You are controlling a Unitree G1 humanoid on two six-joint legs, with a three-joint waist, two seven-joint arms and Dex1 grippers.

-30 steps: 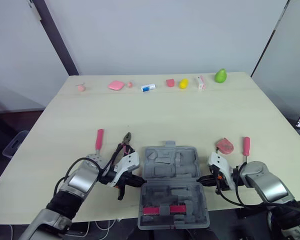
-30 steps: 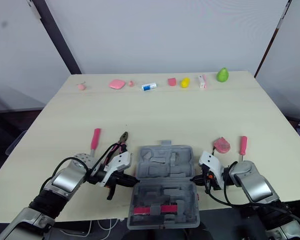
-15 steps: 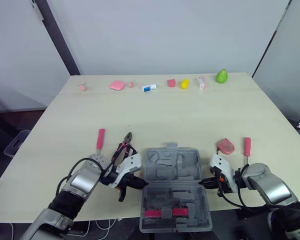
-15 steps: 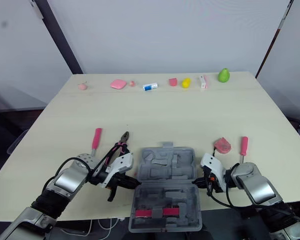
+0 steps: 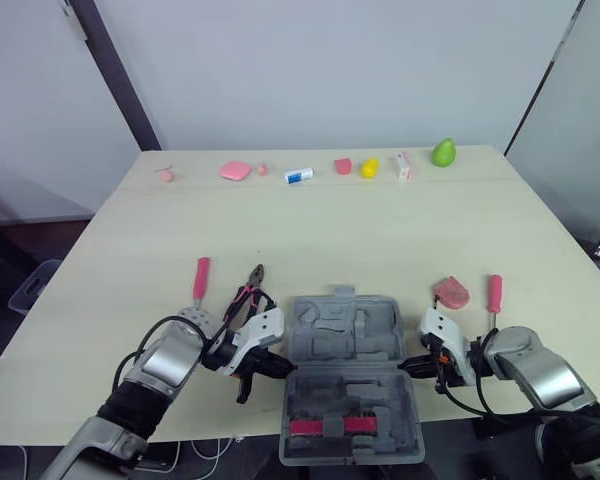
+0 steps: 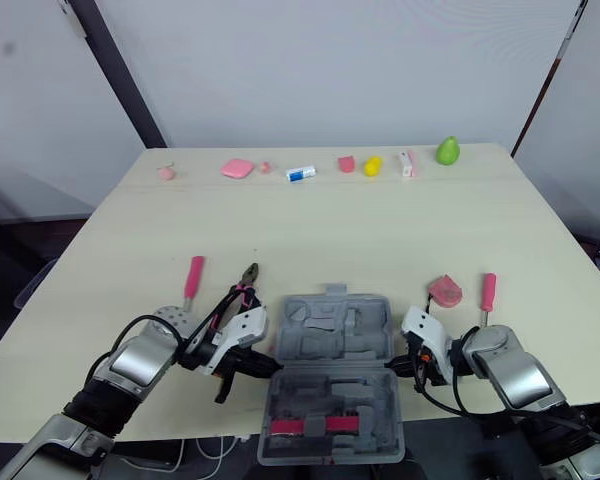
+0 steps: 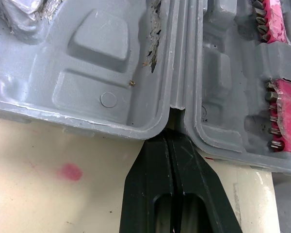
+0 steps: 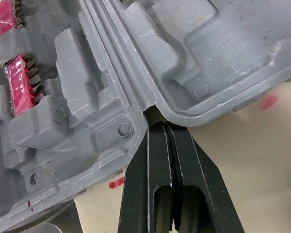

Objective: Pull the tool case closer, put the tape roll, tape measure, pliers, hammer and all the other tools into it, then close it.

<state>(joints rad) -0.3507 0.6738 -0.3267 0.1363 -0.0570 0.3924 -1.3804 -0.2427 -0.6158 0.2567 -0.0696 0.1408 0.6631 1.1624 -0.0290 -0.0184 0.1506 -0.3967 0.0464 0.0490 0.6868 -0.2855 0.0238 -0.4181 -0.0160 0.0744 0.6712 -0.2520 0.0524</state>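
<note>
While the open grey tool case (image 5: 340, 372) lay at the near edge of the table (image 5: 330, 230), it sat squarely between the two pairs of jaws. The left jaws were pressed fully shut and held nothing, their fingers (image 7: 155, 179) tip-first against the notch at the left end of the case's hinge. The right jaws were likewise closed and empty, with fingers (image 8: 155, 165) touching the notch at the hinge's right end. A red bit strip (image 5: 330, 426) sat in the case half nearer than the jaws. Beyond the left jaws lay the pliers (image 5: 250, 293) and, further left, a red-handled hammer (image 5: 200, 280). Beyond the right jaws lay the pink tape measure (image 5: 450, 292), with a second red-handled tool (image 5: 494, 293) just beside it.
</note>
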